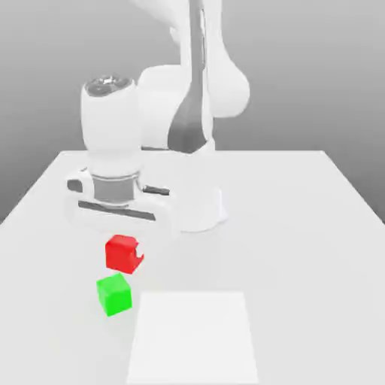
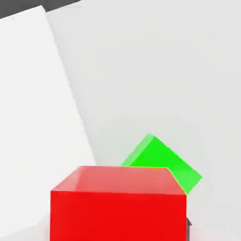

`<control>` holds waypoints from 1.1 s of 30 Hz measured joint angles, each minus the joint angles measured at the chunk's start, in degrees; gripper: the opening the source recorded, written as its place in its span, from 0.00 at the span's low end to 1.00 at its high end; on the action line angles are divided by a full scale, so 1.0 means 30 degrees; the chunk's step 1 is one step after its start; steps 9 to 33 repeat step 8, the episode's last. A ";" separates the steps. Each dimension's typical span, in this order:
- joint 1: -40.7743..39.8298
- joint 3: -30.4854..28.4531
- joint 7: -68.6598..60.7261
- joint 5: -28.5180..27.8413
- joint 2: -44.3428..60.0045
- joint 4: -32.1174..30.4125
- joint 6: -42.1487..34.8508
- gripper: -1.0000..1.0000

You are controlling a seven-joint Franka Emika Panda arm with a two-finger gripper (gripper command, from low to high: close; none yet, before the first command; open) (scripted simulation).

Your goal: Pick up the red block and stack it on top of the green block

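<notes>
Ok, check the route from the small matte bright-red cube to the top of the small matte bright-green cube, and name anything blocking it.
Nothing visible does; neither view shows an object between the red cube and the green cube.

Green block [image 1: 114, 295] beside red block [image 1: 122, 254]

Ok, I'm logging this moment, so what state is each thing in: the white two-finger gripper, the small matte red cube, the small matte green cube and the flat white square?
White two-finger gripper: pointing down, closed on the red cube.
Red cube: held, apparently raised off the table, not stacked.
Green cube: on the table, not gripped.
White square: lying flat.
</notes>
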 joint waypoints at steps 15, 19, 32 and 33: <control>0.0124 0.0174 -0.1201 0.1789 0.3732 0.0182 0.3504 1.00; 0.0124 0.0174 -0.1201 0.1789 0.3732 0.0182 0.3504 1.00; 0.0124 0.0174 -0.1201 0.1789 0.3732 0.0182 0.3504 1.00; 0.0124 0.0174 -0.1201 0.1789 0.3732 0.0182 0.3504 1.00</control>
